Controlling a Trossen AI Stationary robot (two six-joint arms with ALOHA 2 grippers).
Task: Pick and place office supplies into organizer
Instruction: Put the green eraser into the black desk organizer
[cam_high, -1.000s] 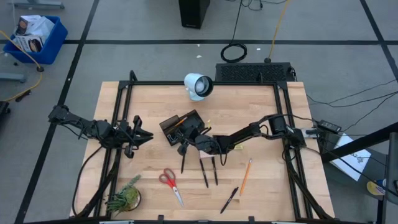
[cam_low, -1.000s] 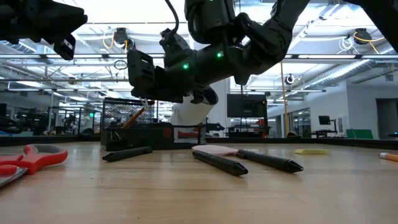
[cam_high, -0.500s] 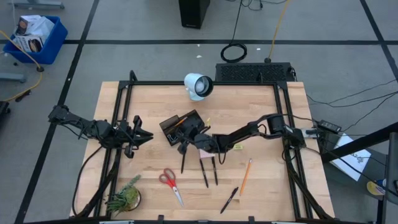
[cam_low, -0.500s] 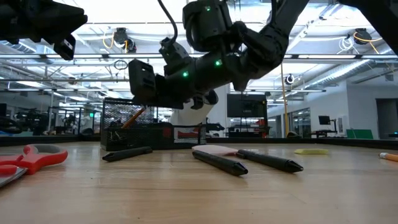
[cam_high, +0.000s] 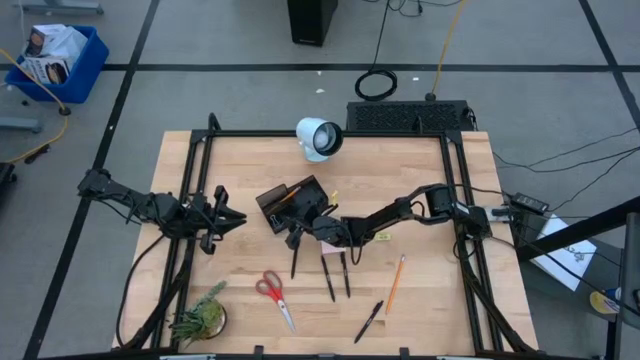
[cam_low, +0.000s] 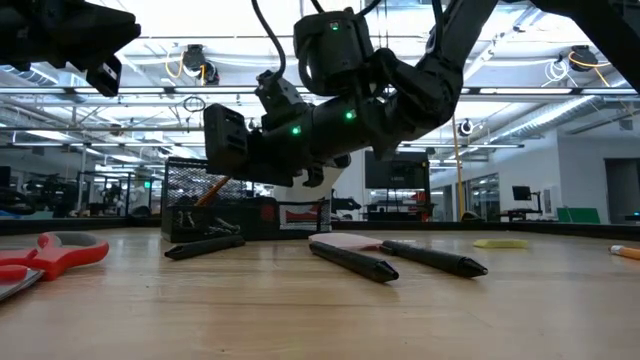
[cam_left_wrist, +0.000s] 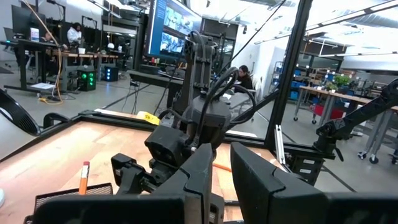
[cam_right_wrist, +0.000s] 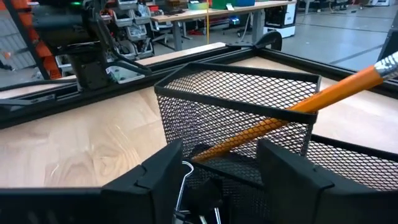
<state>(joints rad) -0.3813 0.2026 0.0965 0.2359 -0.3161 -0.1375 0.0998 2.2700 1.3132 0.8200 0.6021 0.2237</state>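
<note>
The black mesh organizer (cam_high: 292, 204) stands mid-table with an orange pencil (cam_right_wrist: 298, 106) leaning in its tall cup. My right gripper (cam_high: 299, 229) hangs over its near side, open (cam_right_wrist: 221, 165), above a black clip with wire handles (cam_right_wrist: 186, 186) that shows between the fingers. Three black pens (cam_high: 327, 274) lie just near of it, and a fourth (cam_high: 368, 321) lies nearer the front. An orange pencil (cam_high: 395, 283) and red-handled scissors (cam_high: 272, 296) lie on the table. A pink pad (cam_low: 350, 240) lies under the right arm. My left gripper (cam_high: 238, 218) waits at the left, slightly open and empty. My right gripper's fingers (cam_right_wrist: 155, 180) stand on either side of the clip's wire handle (cam_right_wrist: 182, 182), coming level over the organizer's low compartment. Whether they touch the clip I cannot tell.
A white cylindrical lamp (cam_high: 319, 138) lies at the far edge and a green plant (cam_high: 200, 318) stands at the near left corner. A small yellow thing (cam_high: 382, 236) lies right of the right arm. A black frame rail (cam_high: 190, 240) runs along each side.
My right gripper has sunk a little toward the organizer and edged toward the table's left. The things on the table have stayed where they were.
</note>
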